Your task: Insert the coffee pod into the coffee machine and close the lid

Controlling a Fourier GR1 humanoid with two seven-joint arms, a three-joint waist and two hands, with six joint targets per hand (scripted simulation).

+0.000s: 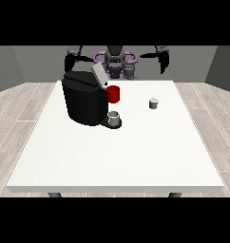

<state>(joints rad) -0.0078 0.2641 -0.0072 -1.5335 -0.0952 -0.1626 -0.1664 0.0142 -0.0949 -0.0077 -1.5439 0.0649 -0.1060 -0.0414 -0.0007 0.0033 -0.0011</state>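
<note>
Spotting the hand at the view's left (69,61) first, hanging in the air by the robot's side, above and just behind the far left part of the white table (112,161). Not managing to tell whether it is open or closed; seeing it touching nothing on the table.

Moving right and nearer, coming to the black coffee machine (82,102) sitting on the far left part of the table, well away from the near edge. Noting its grey lid (99,73) standing open, tilting up and back from the top right of the machine. Finding a red cup-shaped part (113,94) sticking out at the machine's right side, just below the lid. Seeing a small grey cup (115,118) resting on the machine's dark base, at its near right corner.

Continuing right, reaching the coffee pod (154,103), small and pale grey, lying on the bare table, well apart from the machine and from both hands, not yet inside the machine.

Looking to the far edge, passing the robot's torso (116,60) with its purple ring, behind the middle of the table.

Ending at the hand at the view's right (163,60), hanging in the air beyond the far right part of the table, well away from the pod. Again not managing to tell whether it is open or closed.
</note>
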